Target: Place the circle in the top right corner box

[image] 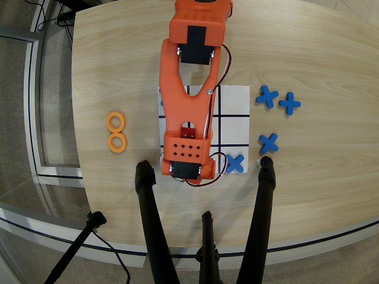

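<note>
Two orange rings (116, 122) (118, 142) lie on the wooden table left of the paper grid (234, 127). The orange arm reaches from the top edge down over the grid's left and middle columns. My gripper (188, 170) hangs over the grid's lower left part, and its fingers are hidden under the wrist housing, so I cannot tell whether it holds anything. The grid's upper right corner cell (234, 99) is plain white and empty. A blue cross (235, 163) lies in the lower right cell.
Three blue crosses (267, 96) (289, 103) (268, 142) lie on the table right of the paper. Black tripod legs (147, 213) (260, 207) rise across the bottom of the view. The table edge curves along the left and the bottom.
</note>
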Tool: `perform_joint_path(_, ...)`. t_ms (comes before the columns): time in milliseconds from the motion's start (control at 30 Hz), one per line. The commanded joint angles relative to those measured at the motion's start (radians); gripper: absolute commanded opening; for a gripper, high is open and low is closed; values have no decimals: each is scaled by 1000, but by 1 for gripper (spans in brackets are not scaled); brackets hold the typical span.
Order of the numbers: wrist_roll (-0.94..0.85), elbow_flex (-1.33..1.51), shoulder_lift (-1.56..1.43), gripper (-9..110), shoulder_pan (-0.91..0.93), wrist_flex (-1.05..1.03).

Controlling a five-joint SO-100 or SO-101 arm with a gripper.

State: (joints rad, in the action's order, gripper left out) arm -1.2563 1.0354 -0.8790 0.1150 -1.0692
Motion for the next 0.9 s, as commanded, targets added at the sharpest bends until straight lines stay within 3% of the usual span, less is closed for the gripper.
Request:
perform_joint_path(0, -3, -54, 0, 0, 18, -11)
perform_joint_path(500, -8, -86, 14, 0, 29, -20)
perform_joint_path(667, -8, -103, 14, 8, 29, -28)
perform_joint_path(867, -8, -126, 5, 8, 37, -49)
